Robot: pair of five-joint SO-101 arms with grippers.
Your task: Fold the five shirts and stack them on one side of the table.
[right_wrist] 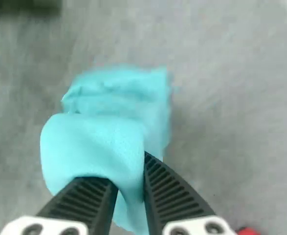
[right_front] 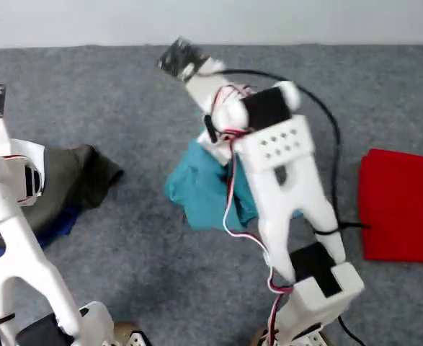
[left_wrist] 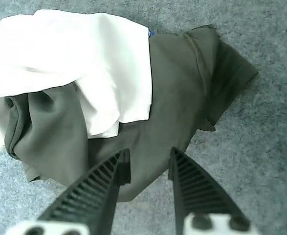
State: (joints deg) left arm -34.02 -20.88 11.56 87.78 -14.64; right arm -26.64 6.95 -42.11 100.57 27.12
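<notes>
A teal shirt hangs bunched from my right gripper, which is shut on a fold of it a little above the grey table. From above, the teal shirt sits mid-table under the right arm. My left gripper stands open just over a crumpled olive shirt with nothing between its fingers. A white shirt lies across part of the olive one. In the high view the olive shirt is at the left, with a blue shirt peeking out beneath it. A folded red shirt lies flat at the right edge.
Grey carpet-like table surface spreads between the pile at the left and the red shirt. A black cable runs from the right arm across the table toward the red shirt. Both arm bases stand at the near edge.
</notes>
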